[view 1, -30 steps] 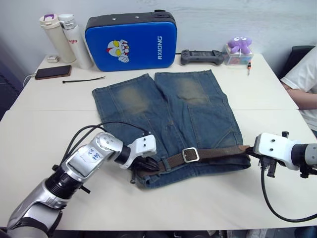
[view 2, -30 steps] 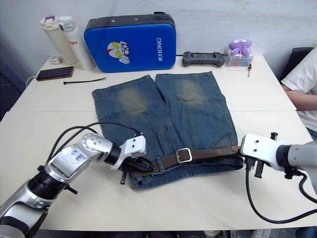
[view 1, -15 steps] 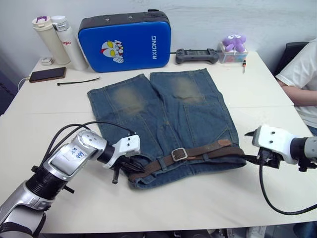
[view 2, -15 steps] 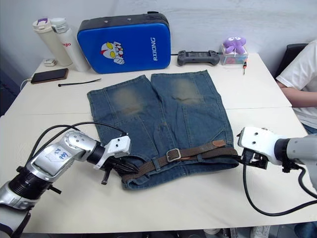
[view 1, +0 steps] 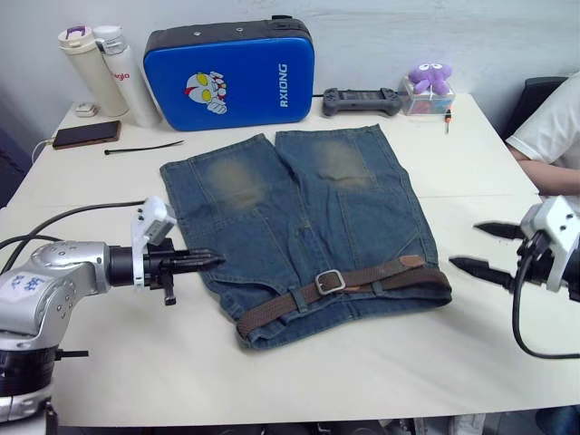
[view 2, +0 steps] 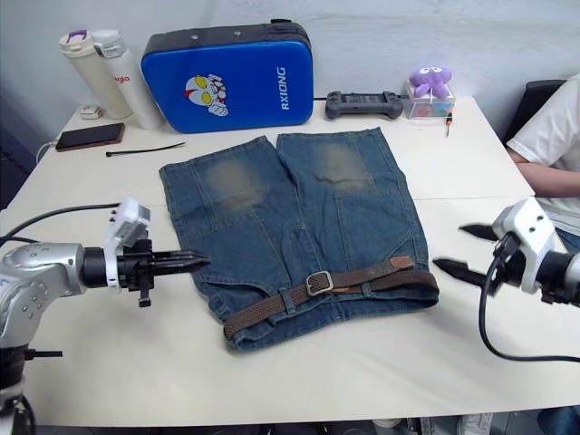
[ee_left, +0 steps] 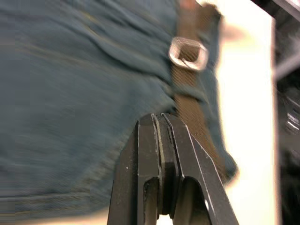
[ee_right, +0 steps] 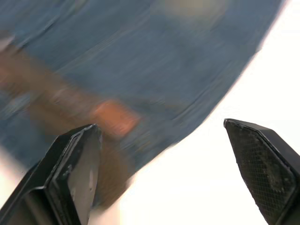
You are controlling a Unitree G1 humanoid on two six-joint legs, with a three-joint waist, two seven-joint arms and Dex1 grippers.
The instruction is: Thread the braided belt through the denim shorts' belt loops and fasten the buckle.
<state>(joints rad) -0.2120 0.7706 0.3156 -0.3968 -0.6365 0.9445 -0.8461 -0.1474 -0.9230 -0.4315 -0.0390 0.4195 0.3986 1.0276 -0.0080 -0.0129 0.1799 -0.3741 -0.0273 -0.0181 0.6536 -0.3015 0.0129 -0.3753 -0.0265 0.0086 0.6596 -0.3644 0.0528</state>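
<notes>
The faded denim shorts (view 1: 299,204) lie flat mid-table, waistband toward me. The braided belt (view 1: 362,278) runs along the waistband, its silver buckle (view 1: 330,282) fastened near the middle and its lighter tip (view 1: 410,262) at the right. I cannot make out the belt loops clearly. My left gripper (view 1: 215,259) is shut and empty, hovering just left of the shorts' edge and pointing at it. My right gripper (view 1: 468,246) stands open and empty, just right of the belt's right end. The left wrist view shows the shut fingers (ee_left: 152,136) in front of the belt (ee_left: 193,110) and buckle (ee_left: 189,52).
At the back stand a blue hard case (view 1: 231,72), two bottles (view 1: 109,63), a phone (view 1: 86,134), a black cable tie (view 1: 143,147), a game controller (view 1: 362,100) and a purple toy (view 1: 432,80). A person's sleeve (view 1: 548,136) is at the right edge.
My left gripper pulled left off the belt's left end and off the shorts. My right gripper opened, let go of the belt's right end and drew away right.
</notes>
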